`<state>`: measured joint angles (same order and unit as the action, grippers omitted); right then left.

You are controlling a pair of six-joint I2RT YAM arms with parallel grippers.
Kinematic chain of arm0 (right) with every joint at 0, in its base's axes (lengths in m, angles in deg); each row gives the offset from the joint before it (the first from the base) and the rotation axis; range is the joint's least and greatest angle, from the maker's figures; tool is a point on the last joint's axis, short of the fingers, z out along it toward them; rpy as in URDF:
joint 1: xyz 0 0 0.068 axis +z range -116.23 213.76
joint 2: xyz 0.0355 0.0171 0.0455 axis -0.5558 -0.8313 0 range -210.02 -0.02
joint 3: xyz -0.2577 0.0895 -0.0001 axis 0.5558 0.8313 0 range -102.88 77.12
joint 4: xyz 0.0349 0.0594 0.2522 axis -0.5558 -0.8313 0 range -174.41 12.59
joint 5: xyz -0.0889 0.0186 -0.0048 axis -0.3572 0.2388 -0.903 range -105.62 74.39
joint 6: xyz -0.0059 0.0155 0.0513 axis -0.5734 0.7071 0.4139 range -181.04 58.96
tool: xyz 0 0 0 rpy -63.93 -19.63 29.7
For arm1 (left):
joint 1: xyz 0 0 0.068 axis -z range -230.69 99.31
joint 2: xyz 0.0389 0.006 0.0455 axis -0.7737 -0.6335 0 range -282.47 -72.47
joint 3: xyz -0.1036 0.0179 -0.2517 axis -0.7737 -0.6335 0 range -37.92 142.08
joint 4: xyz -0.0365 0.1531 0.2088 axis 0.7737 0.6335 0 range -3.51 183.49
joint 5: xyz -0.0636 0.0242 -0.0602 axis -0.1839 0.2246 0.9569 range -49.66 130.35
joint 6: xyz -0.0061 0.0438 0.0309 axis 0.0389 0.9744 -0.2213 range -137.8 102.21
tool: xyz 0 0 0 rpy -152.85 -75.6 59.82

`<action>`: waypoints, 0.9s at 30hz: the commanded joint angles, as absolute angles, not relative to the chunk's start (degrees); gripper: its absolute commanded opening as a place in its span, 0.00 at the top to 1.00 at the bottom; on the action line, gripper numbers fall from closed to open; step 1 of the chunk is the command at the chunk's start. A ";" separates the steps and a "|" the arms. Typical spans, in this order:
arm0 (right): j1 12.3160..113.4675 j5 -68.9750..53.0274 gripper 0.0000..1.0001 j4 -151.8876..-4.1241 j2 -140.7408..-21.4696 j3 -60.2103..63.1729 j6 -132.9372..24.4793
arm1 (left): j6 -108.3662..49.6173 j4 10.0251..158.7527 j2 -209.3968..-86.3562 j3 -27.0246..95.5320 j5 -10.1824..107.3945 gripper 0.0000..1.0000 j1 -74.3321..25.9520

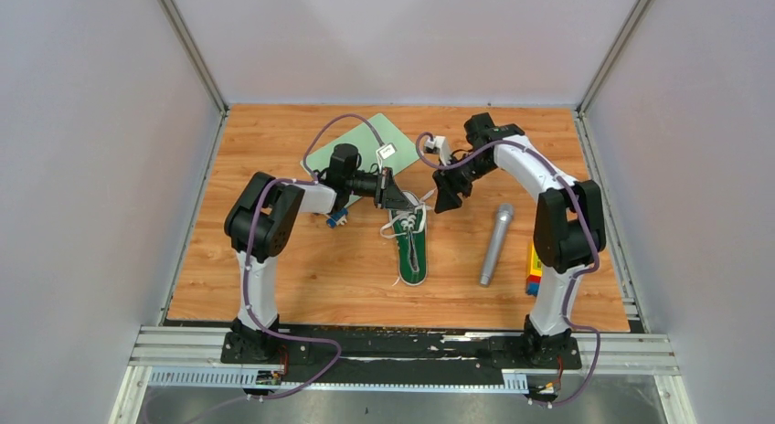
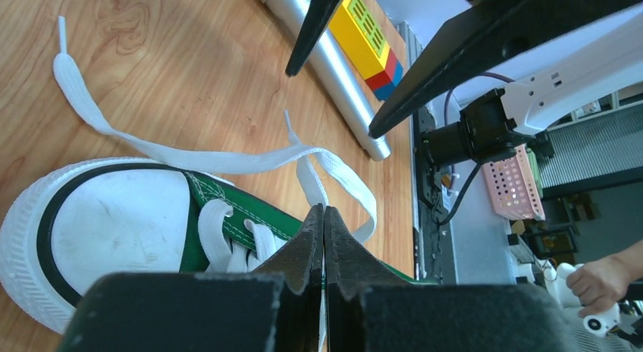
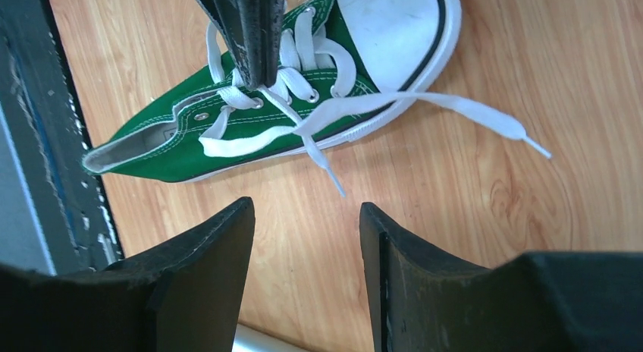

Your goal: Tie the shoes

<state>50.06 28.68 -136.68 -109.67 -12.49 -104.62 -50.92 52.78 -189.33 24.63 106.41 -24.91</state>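
The small green sneaker point(image 1: 412, 249) with white toe cap lies mid-table, toe towards the back. Its white laces point(image 1: 403, 225) lie loose and untied. In the left wrist view the toe cap point(image 2: 114, 215) is at the lower left, and one lace point(image 2: 189, 158) trails across the wood. My left gripper point(image 2: 324, 209) is over the lacing with its jaws closed on a white lace strand; it also shows in the right wrist view point(image 3: 261, 77). My right gripper point(image 3: 305, 208) is open and empty, over bare wood just right of the shoe point(image 3: 227, 132).
A grey microphone point(image 1: 495, 243) lies right of the shoe. A yellow, red and blue block point(image 1: 532, 269) sits by the right arm's base. A green mat point(image 1: 361, 145) lies at the back. Walls enclose three sides of the table.
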 commanded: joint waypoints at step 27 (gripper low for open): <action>55.16 27.00 1.00 -135.75 -104.31 -12.06 -117.79 | -54.68 58.63 -197.65 36.51 114.69 0.50 -24.53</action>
<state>55.00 25.99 -136.04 -108.66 -11.77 -117.51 -49.94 60.56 -193.63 32.82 109.47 -24.89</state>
